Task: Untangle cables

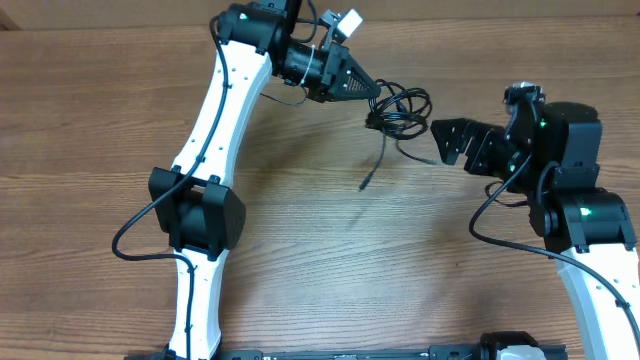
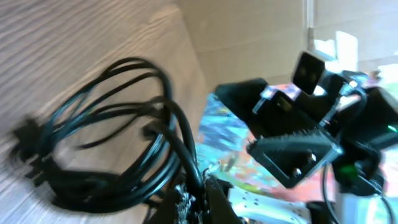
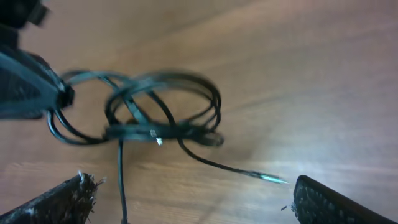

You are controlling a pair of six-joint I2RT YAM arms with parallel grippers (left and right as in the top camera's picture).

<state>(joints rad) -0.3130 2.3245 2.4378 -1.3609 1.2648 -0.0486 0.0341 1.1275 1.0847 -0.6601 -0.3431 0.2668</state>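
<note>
A bundle of thin black cables (image 1: 397,112) hangs coiled above the wooden table near the back centre. One loose end (image 1: 372,168) trails toward the front; a silver-tipped end (image 3: 268,178) points toward my right gripper. My left gripper (image 1: 378,92) is shut on a loop of the cables (image 2: 118,155) at the bundle's left edge. My right gripper (image 1: 437,141) is open and empty, just right of the bundle, its fingers (image 3: 193,199) wide apart with the cables (image 3: 158,118) ahead of them.
The wooden table (image 1: 330,260) spreads below the bundle. The left arm (image 1: 215,170) runs down the left side, the right arm (image 1: 580,220) stands at the right. A colourful patterned surface (image 2: 249,149) shows beyond the table edge.
</note>
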